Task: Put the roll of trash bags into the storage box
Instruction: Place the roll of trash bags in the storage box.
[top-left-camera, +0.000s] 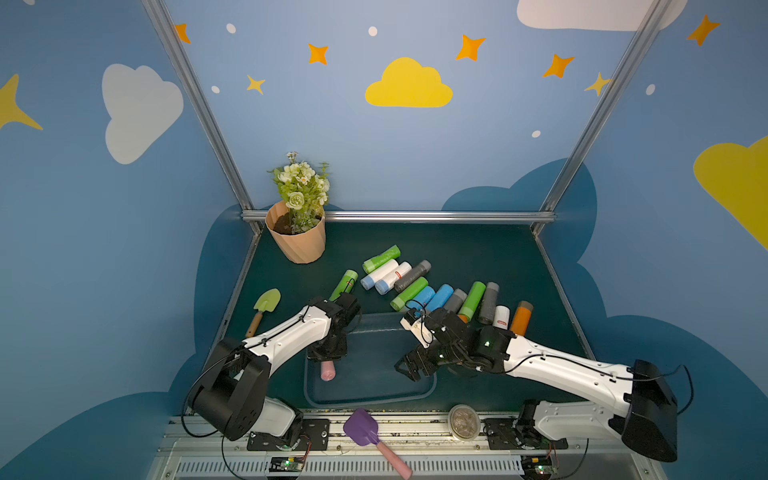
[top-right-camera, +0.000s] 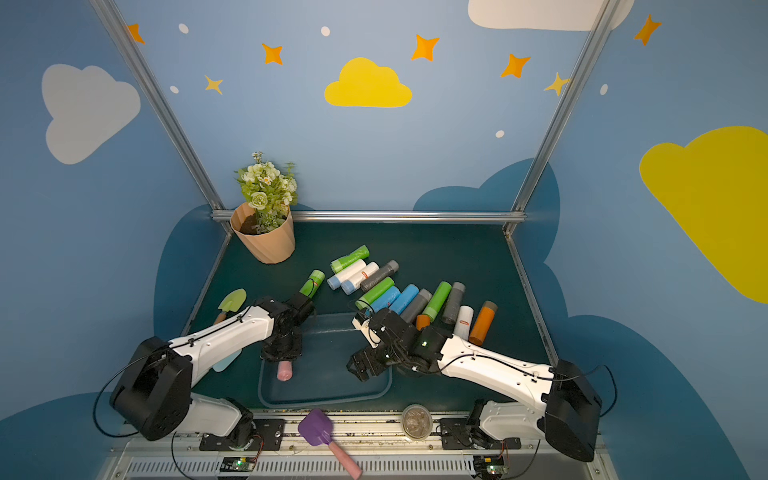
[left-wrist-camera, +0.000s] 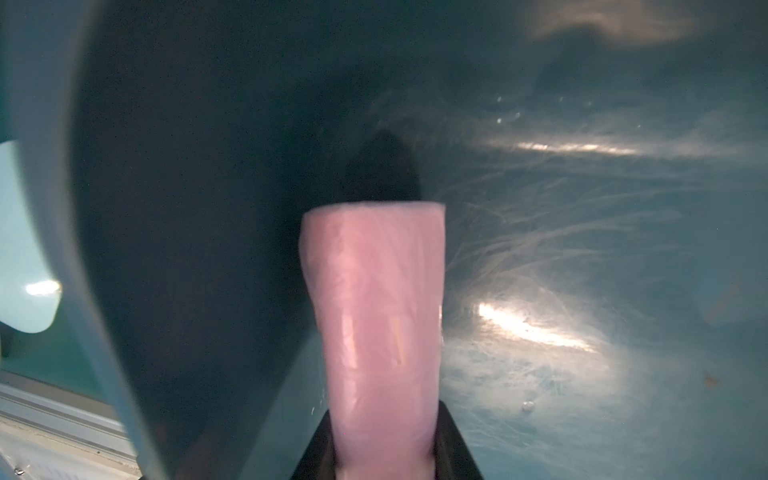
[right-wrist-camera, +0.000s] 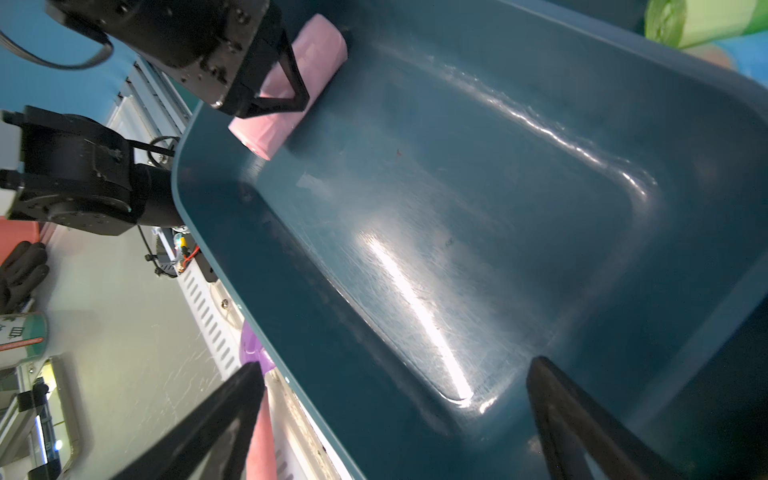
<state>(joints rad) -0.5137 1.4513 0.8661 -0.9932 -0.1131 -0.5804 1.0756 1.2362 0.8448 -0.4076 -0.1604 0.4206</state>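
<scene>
Left gripper clamped on pink roll. Roll low inside box, near wall on my left; floor contact unclear. Judged best: lower until resting, part jaws slowly, lift straight out. Right gripper wide apart, empty.

White arms, blk joints, cables, blk L/R claws.
</scene>
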